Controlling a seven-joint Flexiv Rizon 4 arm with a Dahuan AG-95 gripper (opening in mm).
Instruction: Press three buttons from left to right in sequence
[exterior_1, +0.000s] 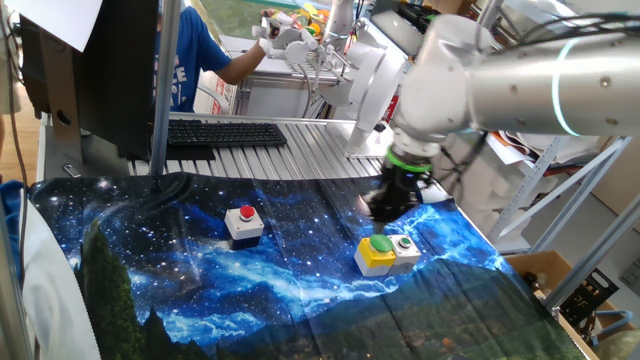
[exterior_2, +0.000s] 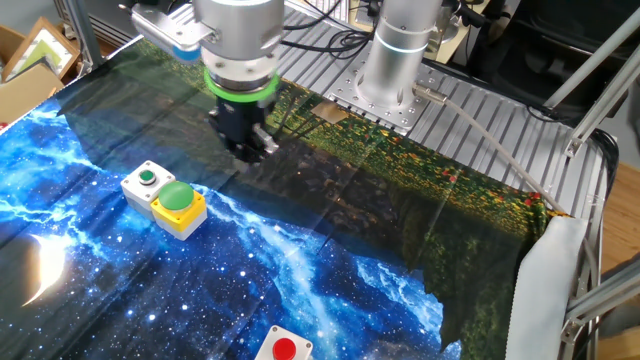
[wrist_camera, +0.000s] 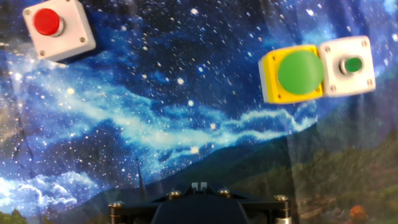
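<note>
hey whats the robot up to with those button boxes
A single robot arm holds its gripper above the starry cloth, touching none of the buttons. The red button sits apart on the left; the large green button and small green button stand side by side, boxes touching.

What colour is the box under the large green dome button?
Yellow; the box under the large green dome button shows best in the hand view.

A red cap (wrist_camera: 46, 22) sits on a grey-white box (wrist_camera: 67, 38) at the left. At the right, a large green dome (wrist_camera: 300, 71) tops a yellow box (wrist_camera: 268, 78), touching a white box (wrist_camera: 364, 78) with a small green cap (wrist_camera: 353, 65). The tablecloth (wrist_camera: 155, 124) carries a blue, white-speckled starry galaxy print with dark trees.
</note>
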